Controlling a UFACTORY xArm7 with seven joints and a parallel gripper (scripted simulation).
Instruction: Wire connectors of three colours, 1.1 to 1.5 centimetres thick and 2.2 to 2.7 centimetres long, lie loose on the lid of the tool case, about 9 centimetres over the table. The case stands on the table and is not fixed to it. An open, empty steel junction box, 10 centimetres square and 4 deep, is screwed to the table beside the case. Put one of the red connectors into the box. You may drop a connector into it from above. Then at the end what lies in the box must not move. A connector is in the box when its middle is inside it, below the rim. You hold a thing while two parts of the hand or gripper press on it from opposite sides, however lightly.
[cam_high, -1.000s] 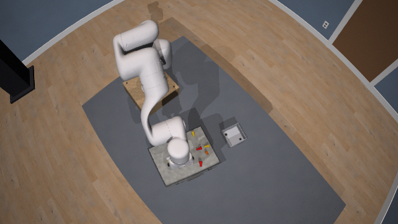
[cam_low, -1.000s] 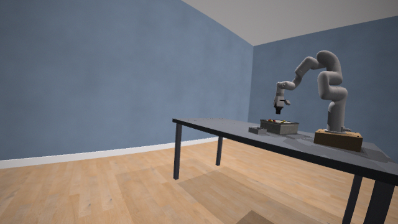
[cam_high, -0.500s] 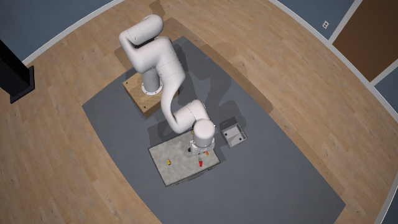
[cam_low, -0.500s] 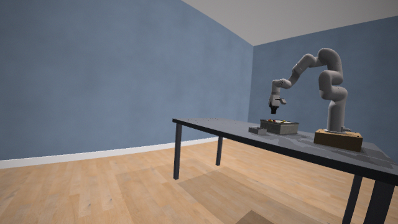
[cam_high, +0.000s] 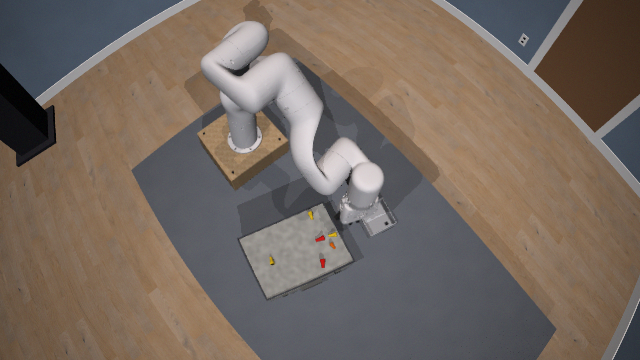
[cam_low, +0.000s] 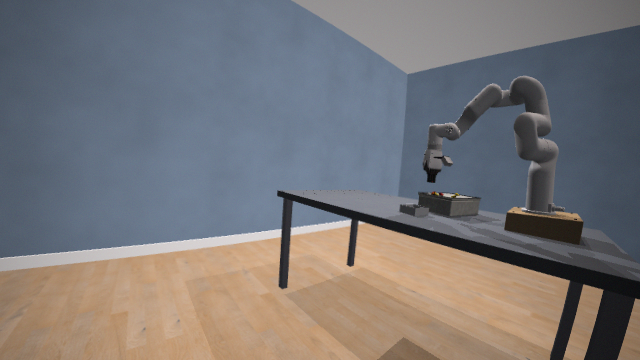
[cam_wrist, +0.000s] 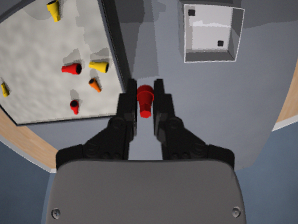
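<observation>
My gripper is shut on a red connector, held high over the table strip between the tool case and the junction box. The grey speckled case lid also shows at the left of the wrist view. The open steel junction box is empty and lies ahead to the right of the fingers. In the overhead view the box is partly hidden by my wrist. Two more red connectors lie on the lid. In the side view my gripper hangs above the case.
Yellow connectors and an orange one lie loose on the lid. The arm's wooden base block stands behind the case. The box sits low on the table beside the case.
</observation>
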